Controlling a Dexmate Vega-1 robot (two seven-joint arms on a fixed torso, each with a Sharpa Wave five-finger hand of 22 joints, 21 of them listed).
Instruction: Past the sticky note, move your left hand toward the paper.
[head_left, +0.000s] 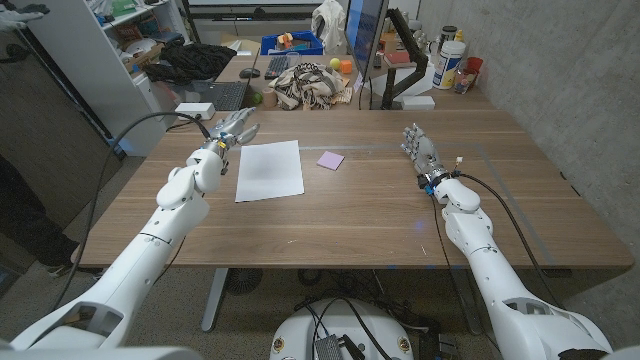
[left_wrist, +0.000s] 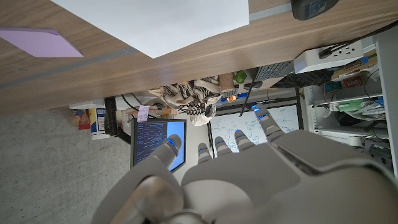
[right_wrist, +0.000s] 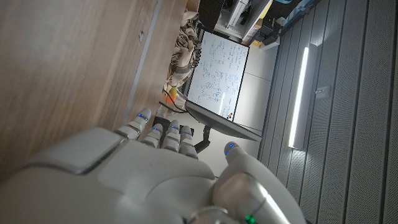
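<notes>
A white sheet of paper (head_left: 269, 170) lies on the wooden table (head_left: 360, 220), left of centre. A small purple sticky note (head_left: 330, 160) lies just to its right. My left hand (head_left: 228, 133) hovers at the paper's far left corner, fingers apart and holding nothing. In the left wrist view the paper (left_wrist: 161, 22) and the sticky note (left_wrist: 40, 42) show beyond my left hand (left_wrist: 236, 171). My right hand (head_left: 421, 152) hovers above the table to the right of the note, fingers extended and empty, and its back (right_wrist: 143, 168) shows in the right wrist view.
A laptop (head_left: 215, 97), a white power strip (head_left: 195, 109), a crumpled patterned cloth (head_left: 310, 85) and a monitor (head_left: 365, 40) stand along the far edge. Bottles (head_left: 450, 60) sit at the far right. A shelf unit (head_left: 90, 60) stands at the left.
</notes>
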